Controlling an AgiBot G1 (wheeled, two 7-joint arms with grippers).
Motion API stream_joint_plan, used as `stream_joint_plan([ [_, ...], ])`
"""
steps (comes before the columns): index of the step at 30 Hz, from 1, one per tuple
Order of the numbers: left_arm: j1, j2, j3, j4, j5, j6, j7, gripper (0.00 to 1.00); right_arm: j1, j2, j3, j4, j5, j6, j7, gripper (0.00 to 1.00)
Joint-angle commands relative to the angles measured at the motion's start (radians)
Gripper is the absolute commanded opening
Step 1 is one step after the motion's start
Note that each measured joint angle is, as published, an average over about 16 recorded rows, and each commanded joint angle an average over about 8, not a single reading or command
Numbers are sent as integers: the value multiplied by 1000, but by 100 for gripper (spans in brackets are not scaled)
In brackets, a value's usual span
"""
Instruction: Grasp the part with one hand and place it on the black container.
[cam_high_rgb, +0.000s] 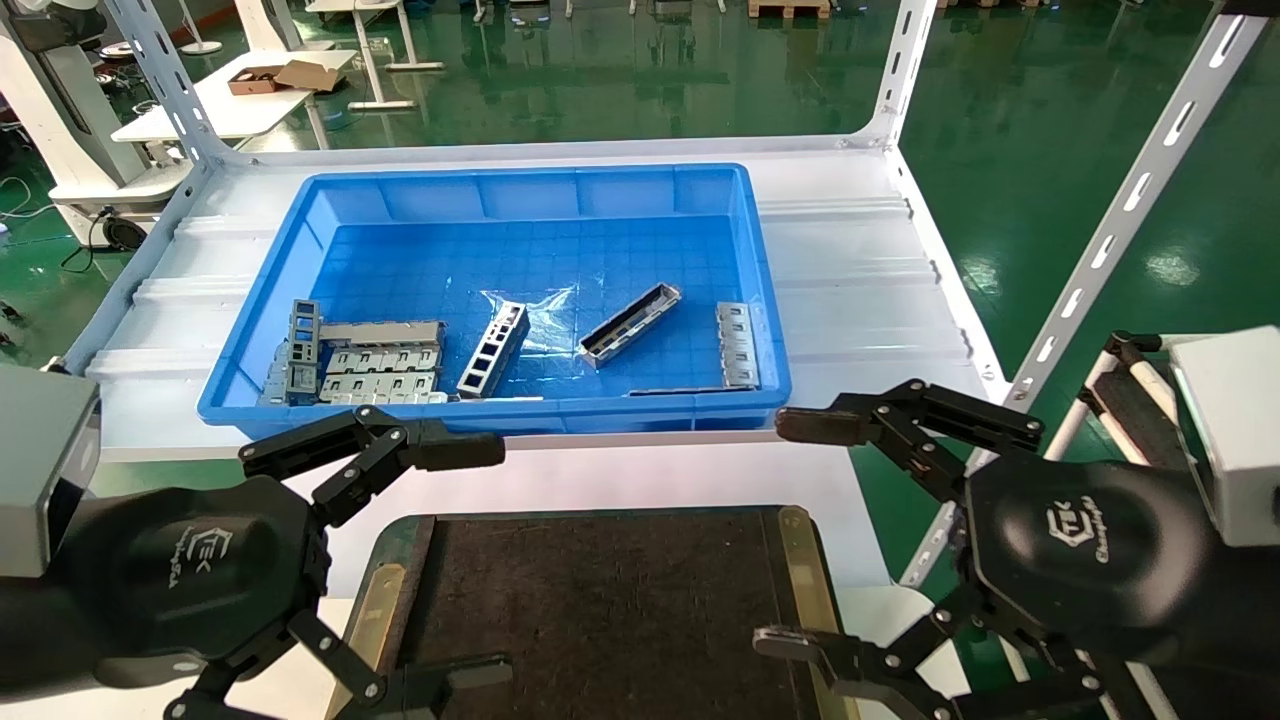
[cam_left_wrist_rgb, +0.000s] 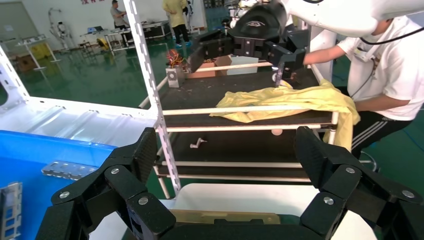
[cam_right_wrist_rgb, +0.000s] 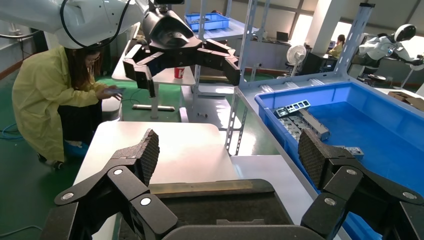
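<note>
Two grippers hovering, part (cam_high_rgb: 630, 324) in bin (cam_high_rgb: 350, 215)

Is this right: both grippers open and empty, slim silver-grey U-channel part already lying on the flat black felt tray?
Not quite. The head view shows the slim silver-grey U-channel part still lying in the deep blue plastic bin; the flat black felt tray is bare. The left gripper and right gripper are indeed open and empty.

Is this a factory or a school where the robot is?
Probably a factory-style robot workshop. The floor is shiny green, a blue bin on a metal rack holds stamped metal parts, and another robot arm works nearby beside a person.
</note>
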Motion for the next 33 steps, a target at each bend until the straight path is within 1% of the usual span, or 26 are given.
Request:
stream_joint_plan([
  [1, 1, 0, -2, -1, 1, -6, 2, 100, 0, 0, 0, 0, 0, 0, 0, 100],
  [8, -33, 34, 35, -37, 149, -160, -23, 100, 0, 0, 0, 0, 0, 0, 0, 100],
  [13, -97, 95, 82, -26, 273, -257, -60, 100, 0, 0, 0, 0, 0, 0, 0, 100],
  [17, -161, 158, 128, 11, 370, -318, -99, 100, 0, 0, 0, 0, 0, 0, 0, 100],
  [24, -280, 288, 203, 140, 520, -400, -137, 100, 0, 0, 0, 0, 0, 0, 0, 100],
  [33, -411, 466, 273, 396, 664, -504, -113, 100, 0, 0, 0, 0, 0, 0, 0, 100],
])
